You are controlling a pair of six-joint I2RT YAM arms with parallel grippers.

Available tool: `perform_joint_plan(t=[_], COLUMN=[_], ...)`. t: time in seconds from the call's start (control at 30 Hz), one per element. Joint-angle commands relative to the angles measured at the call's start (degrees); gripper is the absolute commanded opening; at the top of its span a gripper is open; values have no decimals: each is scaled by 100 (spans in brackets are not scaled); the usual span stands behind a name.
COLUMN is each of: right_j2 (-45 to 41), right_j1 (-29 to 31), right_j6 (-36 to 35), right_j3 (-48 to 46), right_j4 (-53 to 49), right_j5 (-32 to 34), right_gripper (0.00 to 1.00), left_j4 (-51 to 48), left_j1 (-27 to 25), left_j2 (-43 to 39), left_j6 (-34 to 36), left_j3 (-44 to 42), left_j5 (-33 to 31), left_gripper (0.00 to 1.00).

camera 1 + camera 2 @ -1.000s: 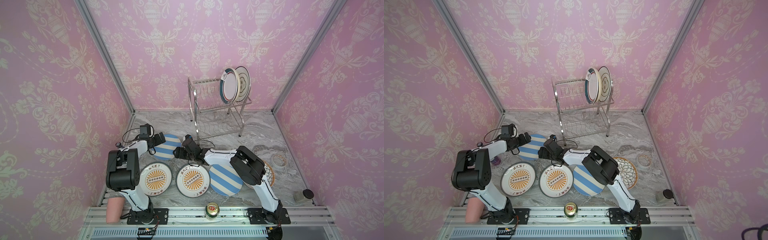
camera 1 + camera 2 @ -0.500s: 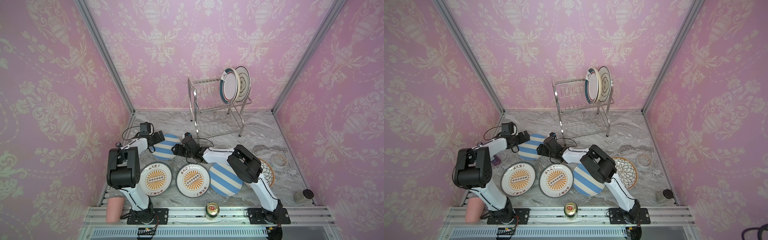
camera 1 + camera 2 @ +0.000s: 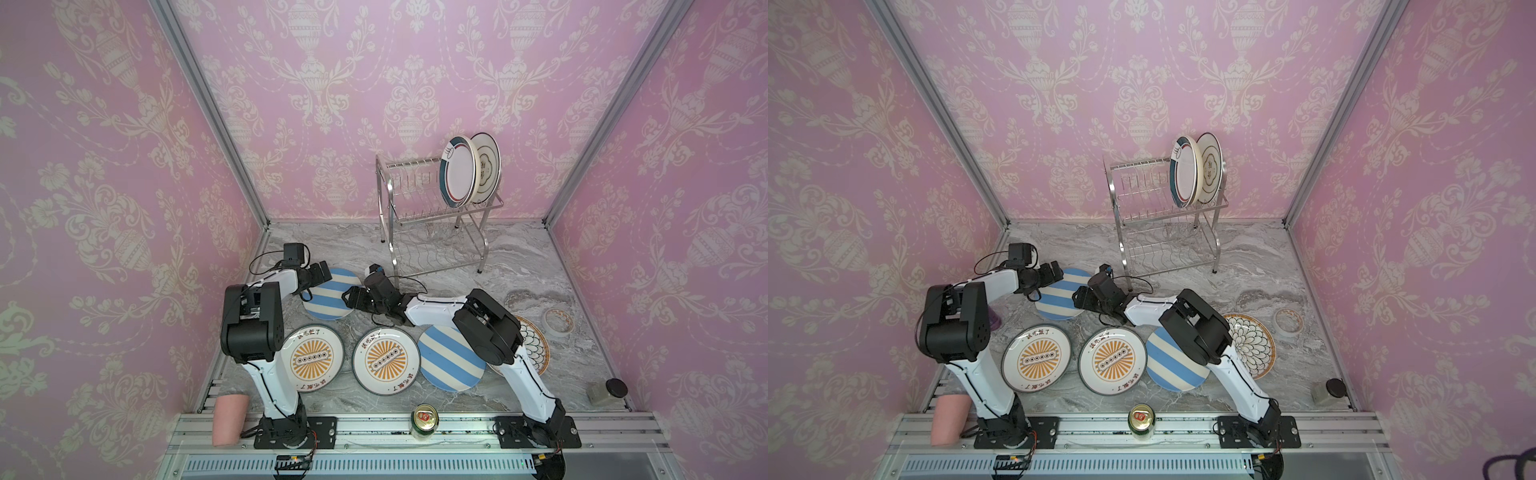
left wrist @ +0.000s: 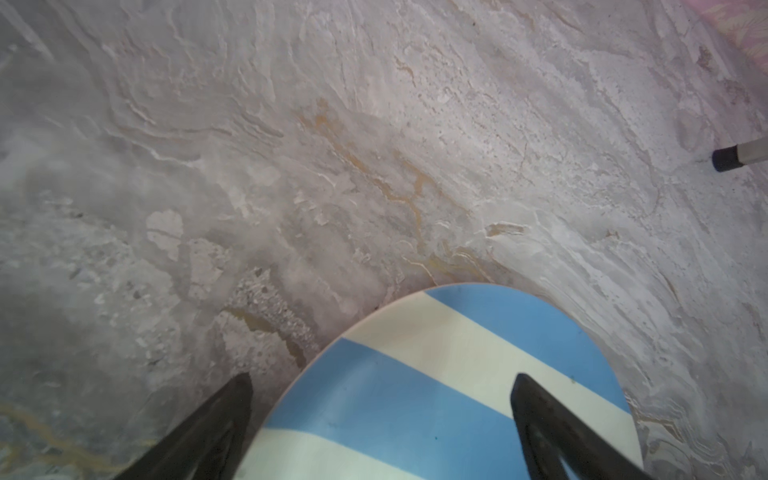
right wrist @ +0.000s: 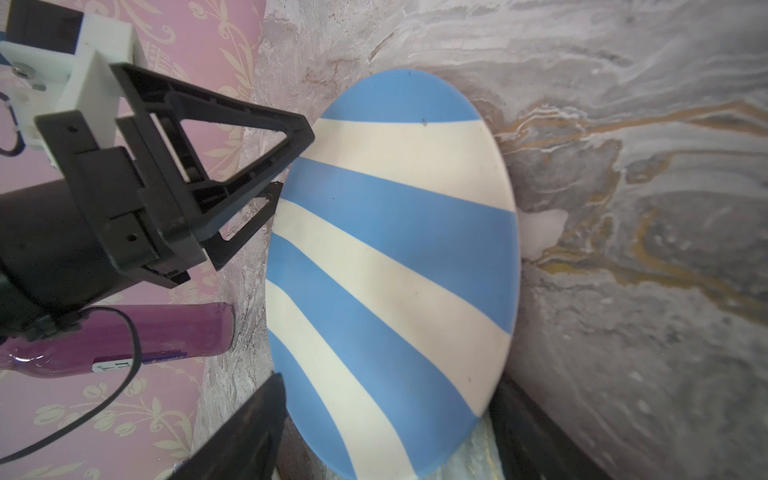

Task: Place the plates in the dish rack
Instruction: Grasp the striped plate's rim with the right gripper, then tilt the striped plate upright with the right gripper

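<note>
Left claw [image 4: 382, 376] and right claw [image 5: 388, 378] gape open, empty, astride opposite rims of the far striped plate [image 3: 330, 299], likely to pinch it.

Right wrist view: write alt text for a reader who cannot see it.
A blue-and-white striped plate fills the middle, on a grey marble table. The right gripper is open around its near rim and the left gripper is open at its far side. A purple bottle sits near the pink wall.
</note>
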Motion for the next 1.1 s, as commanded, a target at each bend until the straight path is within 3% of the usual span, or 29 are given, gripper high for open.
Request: perform_joint_plan(t=[0.0, 0.33, 0.63, 0.93, 1.07], right_j2=[332, 466, 429, 131, -28], right_j1=[-67, -148, -175, -146, -127], right_j6=[190, 409, 654, 525, 275], right_j3=[-54, 130, 154, -140, -160], right_j4=[-13, 358, 789, 1165, 1049], right_j5=[-107, -137, -111, 123, 211], right_gripper=[78, 66, 46, 32, 30], left_j4=[-84, 77, 160, 126, 200], left_j1=[31, 31, 33, 31, 31], left_j2=[116, -23, -154, -346, -409], left_j6=[-82, -165, -249, -260, -315], left_j3=[75, -165, -325, -475, -480], left_j5=[300, 530, 760, 735, 784], left_gripper=[99, 99, 99, 99, 99])
